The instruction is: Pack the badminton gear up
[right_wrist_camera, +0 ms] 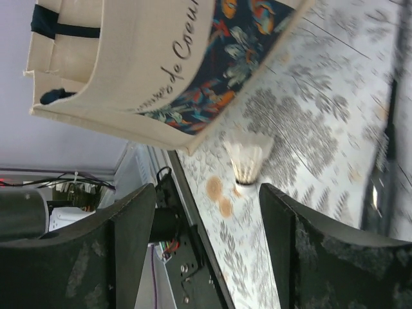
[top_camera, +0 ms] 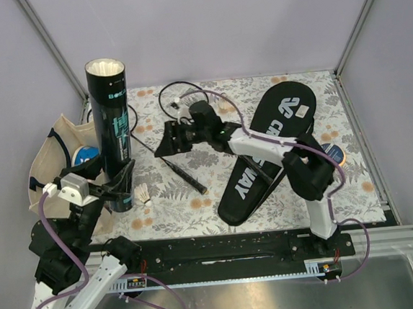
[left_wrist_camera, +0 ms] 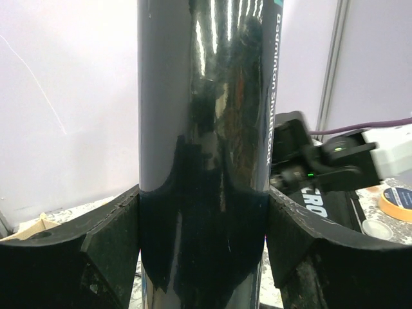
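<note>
The long black tube (top_camera: pixel 111 134) stands upright at the left, its open top showing white shuttlecocks. My left gripper (top_camera: pixel 120 189) is shut on the tube's (left_wrist_camera: pixel 206 129) lower part, a finger pressed against each side. A loose white shuttlecock (top_camera: pixel 146 194) lies on the cloth just right of the tube. My right gripper (top_camera: pixel 170 139) hangs open and empty above a black racquet (top_camera: pixel 190 177), which lies slanted at mid-table. In the right wrist view the shuttlecock (right_wrist_camera: pixel 248 161) lies beyond the fingers. The black "CROSSWAY" cover (top_camera: pixel 264 149) lies flat to the right.
A beige tote bag (top_camera: pixel 51 157) sits at the far left behind the tube, its printed side (right_wrist_camera: pixel 129 64) showing at the upper left of the right wrist view. A tape roll (top_camera: pixel 334 154) rests at the right beside the cover. The flowered cloth (top_camera: pixel 182 207) ends at the black rail in front.
</note>
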`<state>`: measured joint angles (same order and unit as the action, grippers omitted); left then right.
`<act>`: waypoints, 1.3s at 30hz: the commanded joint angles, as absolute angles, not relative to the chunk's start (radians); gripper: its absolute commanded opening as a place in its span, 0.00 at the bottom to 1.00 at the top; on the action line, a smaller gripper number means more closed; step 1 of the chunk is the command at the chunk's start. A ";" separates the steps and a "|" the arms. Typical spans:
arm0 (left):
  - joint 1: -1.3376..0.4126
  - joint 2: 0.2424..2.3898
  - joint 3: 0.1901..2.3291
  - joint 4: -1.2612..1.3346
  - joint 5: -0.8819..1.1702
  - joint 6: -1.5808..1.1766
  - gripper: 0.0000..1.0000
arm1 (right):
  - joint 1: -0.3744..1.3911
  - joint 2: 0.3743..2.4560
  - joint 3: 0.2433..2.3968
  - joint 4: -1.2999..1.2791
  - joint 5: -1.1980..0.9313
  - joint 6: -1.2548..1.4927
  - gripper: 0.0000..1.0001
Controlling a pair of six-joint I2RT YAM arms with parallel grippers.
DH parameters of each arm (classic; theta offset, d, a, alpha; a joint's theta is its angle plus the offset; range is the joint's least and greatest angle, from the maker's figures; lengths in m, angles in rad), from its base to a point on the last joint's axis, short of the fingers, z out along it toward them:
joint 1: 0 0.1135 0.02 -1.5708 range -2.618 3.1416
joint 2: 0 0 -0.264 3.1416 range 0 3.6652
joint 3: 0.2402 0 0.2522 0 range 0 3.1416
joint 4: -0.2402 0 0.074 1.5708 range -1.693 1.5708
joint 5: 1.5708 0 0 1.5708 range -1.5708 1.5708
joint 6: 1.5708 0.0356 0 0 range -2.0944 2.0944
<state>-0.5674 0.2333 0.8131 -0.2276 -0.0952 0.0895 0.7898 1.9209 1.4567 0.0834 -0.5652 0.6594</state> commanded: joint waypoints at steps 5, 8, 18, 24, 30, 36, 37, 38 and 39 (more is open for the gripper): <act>-0.566 0.187 0.818 -0.222 -0.043 0.046 0.29 | 0.893 2.265 1.876 0.135 -0.670 0.646 0.75; -0.566 0.181 0.819 -0.236 -0.043 0.054 0.29 | 0.911 2.388 2.006 0.152 -0.701 0.701 0.75; -0.566 0.181 0.821 -0.241 -0.044 0.063 0.29 | 0.957 2.602 2.192 0.133 -0.739 0.776 0.75; -0.566 0.193 0.816 -0.233 -0.041 0.061 0.28 | 0.956 2.513 2.024 0.184 -0.745 0.741 0.72; -0.566 0.201 0.808 -0.226 -0.043 0.058 0.28 | 0.956 2.422 1.889 0.144 -0.770 0.646 0.68; -0.566 0.202 0.792 -0.221 -0.041 0.048 0.28 | 0.954 2.323 1.747 0.141 -0.769 0.592 0.56; -0.566 0.204 0.790 -0.219 -0.040 0.048 0.28 | 0.954 2.306 1.723 0.146 -0.767 0.591 0.53; -0.566 0.206 0.787 -0.219 -0.040 0.045 0.28 | 0.954 2.295 1.707 0.152 -0.764 0.586 0.50; -0.568 0.207 0.784 -0.219 -0.040 0.044 0.27 | 0.954 2.286 1.691 0.155 -0.764 0.586 0.47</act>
